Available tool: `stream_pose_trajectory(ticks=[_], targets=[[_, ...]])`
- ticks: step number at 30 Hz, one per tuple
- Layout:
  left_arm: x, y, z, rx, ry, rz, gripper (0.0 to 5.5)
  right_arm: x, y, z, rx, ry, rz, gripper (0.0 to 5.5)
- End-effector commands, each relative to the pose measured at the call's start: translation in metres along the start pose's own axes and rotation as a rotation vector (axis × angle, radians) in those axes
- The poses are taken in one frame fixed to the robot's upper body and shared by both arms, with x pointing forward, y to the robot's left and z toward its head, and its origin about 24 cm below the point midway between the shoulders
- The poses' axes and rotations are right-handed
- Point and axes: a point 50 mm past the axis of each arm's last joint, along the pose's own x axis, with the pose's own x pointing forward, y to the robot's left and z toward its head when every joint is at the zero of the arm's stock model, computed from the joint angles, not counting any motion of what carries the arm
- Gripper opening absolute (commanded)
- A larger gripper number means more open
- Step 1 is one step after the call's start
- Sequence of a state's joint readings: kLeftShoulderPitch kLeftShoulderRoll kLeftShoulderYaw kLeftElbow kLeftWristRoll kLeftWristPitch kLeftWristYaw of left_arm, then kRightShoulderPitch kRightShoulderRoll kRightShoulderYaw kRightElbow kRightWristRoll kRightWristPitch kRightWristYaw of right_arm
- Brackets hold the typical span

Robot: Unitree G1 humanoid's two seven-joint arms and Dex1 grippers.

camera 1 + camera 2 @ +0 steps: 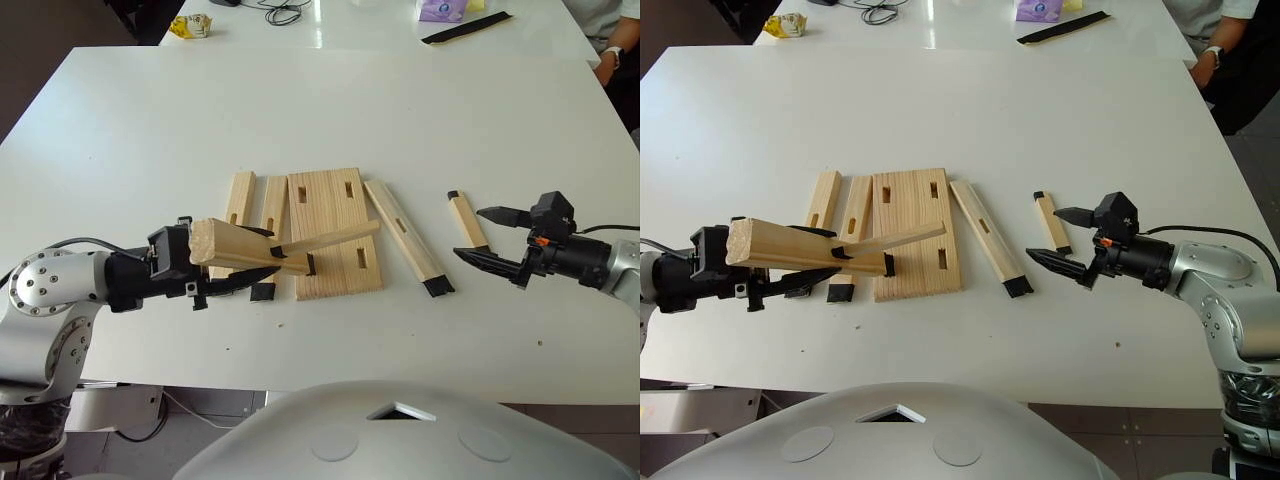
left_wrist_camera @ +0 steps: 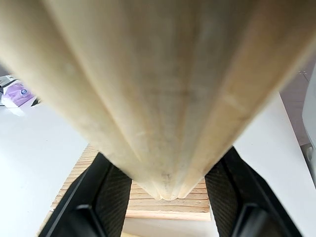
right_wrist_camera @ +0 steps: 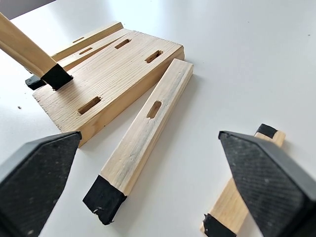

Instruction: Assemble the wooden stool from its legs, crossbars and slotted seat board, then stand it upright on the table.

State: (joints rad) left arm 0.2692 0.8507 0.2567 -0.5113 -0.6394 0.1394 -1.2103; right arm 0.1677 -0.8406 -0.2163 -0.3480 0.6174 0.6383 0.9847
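The left gripper (image 1: 262, 255) is clamping a thick wooden leg (image 1: 225, 245) over the table's (image 1: 120, 150) front left part. The leg's black-capped end is touching the slotted seat board (image 1: 335, 215) (a thin crossbar (image 1: 335, 237) is reaching from the leg over the board). A far-left leg (image 1: 240, 195) and a second leg (image 1: 273, 205) are lying just left of the board, and a right-hand leg (image 1: 405, 235) is lying just right of it. Further right a short piece (image 1: 467, 220) is lying, and the right gripper (image 1: 470, 233) is standing at it with its fingers spread wide, holding nothing.
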Motion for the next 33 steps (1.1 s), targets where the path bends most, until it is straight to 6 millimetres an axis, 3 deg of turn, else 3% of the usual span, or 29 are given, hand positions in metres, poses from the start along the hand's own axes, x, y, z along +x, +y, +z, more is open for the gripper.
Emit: stream_pose_trajectory(ticks=[1, 15, 28, 33], targets=[[0.003, 0.004, -0.004, -0.010, 0.057, -0.015, 2.06, 0.002, 0.001, 0.001, -0.001, 0.002, 0.003, 5.13], [-0.006, 0.015, -0.002, -0.073, 0.095, -0.038, 2.06, 0.004, 0.002, -0.002, 0.001, -0.001, -0.009, 5.13], [-0.010, 0.014, -0.004, -0.099, 0.149, -0.112, 2.06, 0.005, 0.002, -0.001, 0.002, -0.006, -0.017, 5.13], [-0.003, 0.009, -0.010, -0.101, 0.157, -0.128, 2.06, 0.007, 0.001, 0.000, -0.003, -0.007, -0.012, 5.13]])
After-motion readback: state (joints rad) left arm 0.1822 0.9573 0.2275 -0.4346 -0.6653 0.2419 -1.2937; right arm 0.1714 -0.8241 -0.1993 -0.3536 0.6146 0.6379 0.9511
